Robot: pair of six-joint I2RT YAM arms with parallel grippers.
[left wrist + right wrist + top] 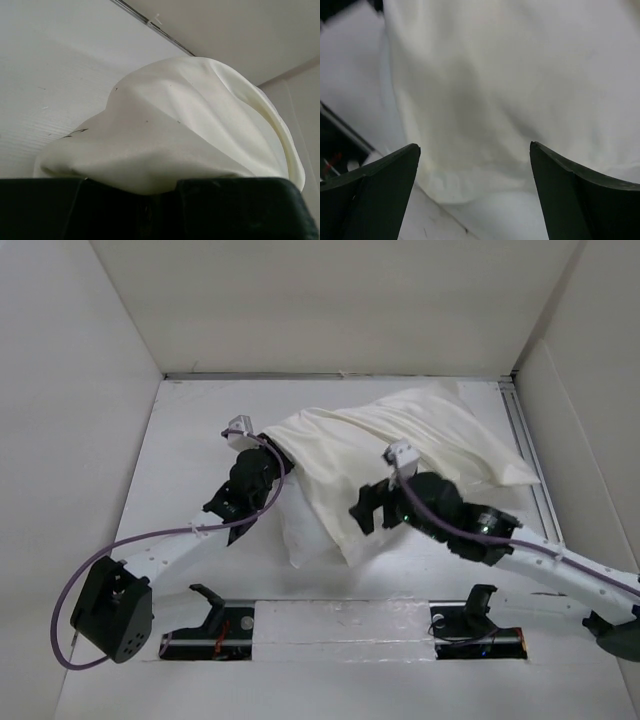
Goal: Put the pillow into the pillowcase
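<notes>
The left jaws (275,455) are clamped on the pillowcase (340,475). In the left wrist view a fold of the thin cream fabric runs down into the narrow gap between the two black fingers (235,205), and the rest balloons up and away in front of them as a soft, smooth hump. A small dark mark (75,133) sits on the fabric just ahead of the jaws, to their left, with a few tiny specks higher up.

The right jaws (368,508) stand wide apart with nothing between them. The pale yellow cloth lies ahead of them and fills most of the right wrist view, its hem crossing just in front of the fingertips (395,165).

From above, the pillowcase lies across the middle of the white worktop (200,440), between the two pairs of jaws. It is wrinkled and drawn into long diagonal creases. A whiter, plumper patch of the pillow (300,540) pokes out under its near edge, to the near side of the left jaws. Beyond the right jaws the bulk runs off to a pointed corner; I cannot tell whether that part is covered.
</notes>
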